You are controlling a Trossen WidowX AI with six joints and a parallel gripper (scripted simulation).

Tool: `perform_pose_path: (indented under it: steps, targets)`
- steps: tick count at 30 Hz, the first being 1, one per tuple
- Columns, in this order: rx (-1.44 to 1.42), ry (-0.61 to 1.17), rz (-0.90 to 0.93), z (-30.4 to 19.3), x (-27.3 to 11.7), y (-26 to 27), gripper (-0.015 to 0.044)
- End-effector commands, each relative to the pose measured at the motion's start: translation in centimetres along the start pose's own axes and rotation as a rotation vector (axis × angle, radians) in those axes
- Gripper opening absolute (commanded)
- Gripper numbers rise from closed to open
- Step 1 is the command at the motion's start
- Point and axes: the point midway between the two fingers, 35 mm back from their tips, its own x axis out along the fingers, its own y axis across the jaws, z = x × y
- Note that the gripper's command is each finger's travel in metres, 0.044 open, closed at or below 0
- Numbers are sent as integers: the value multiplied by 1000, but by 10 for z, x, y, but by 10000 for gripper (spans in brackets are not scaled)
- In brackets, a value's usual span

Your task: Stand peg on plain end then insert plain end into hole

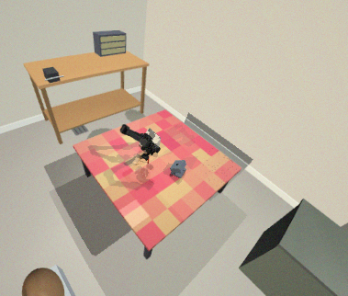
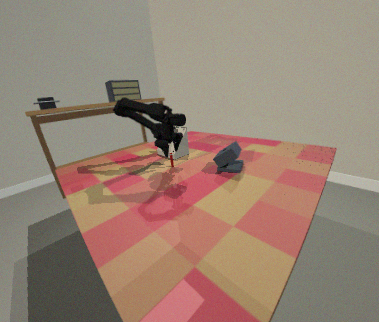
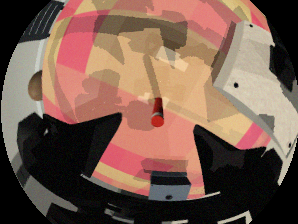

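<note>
The red peg (image 1: 149, 161) (image 2: 172, 160) (image 3: 158, 106) stands upright on the table; the wrist view shows its round red top end with a thin pale band just below. My gripper (image 1: 147, 157) (image 2: 172, 150) (image 3: 158, 121) is open, pointing down over the peg, with its fingers on either side of the peg's upper part and apart from it. Nothing is held. The sloped blue-grey panel (image 1: 178, 169) (image 2: 227, 154) (image 3: 177, 194) stands on its base to the right of the peg in the top and exterior views. Its small dark hole shows in the wrist view. The peg's lower end is hard to make out.
A pale panel with small dark dots (image 2: 181, 142) (image 3: 250, 75) stands close behind the gripper in the exterior view and to the right in the wrist view. The checked table (image 1: 167, 193) (image 2: 215, 200) carries the arm. A wooden workbench (image 1: 83, 69) stands beyond the table.
</note>
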Motion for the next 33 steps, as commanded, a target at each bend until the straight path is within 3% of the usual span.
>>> perform_pose_path:
  steps: [1,21,33]
  targets:
    - [-5,-3,4,1,7,0,440]
    - [-4,-6,14,4,36,2,440]
    - [1,-3,9,3,33,2,125]
